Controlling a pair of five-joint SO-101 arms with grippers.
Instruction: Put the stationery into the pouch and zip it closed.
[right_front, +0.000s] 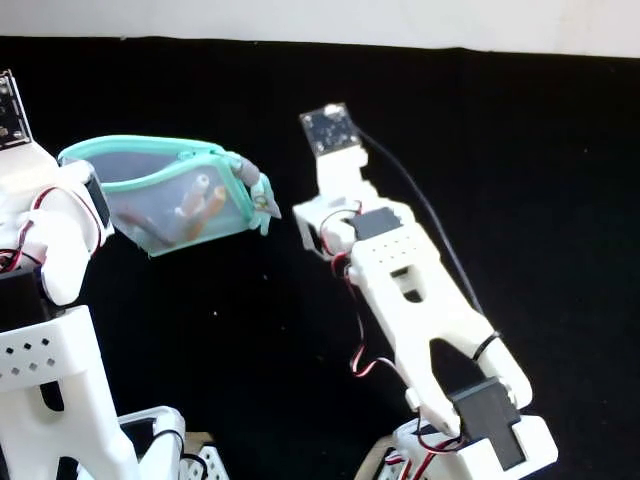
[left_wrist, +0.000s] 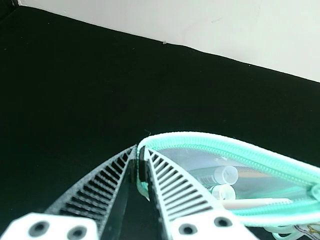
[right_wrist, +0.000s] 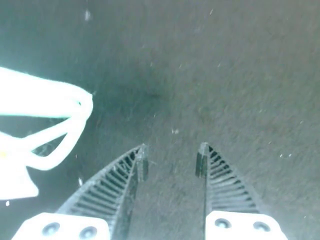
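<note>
It looked like a robotics lab bench: a table draped in matte black cloth against a plain white wall. It carried a white plastic printed arm on the left and a second white arm on the right, with exposed red-and-black servo wires and a bare circuit-board camera.

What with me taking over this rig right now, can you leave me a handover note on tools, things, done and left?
Left tool: shut on one end of the pouch, holding it up off the black table.
Right tool: open, empty, close beside the pouch's other end, not touching it.
Done: stationery lies inside the pouch.
Left: the zip gapes open; it has to be pulled closed.
</note>
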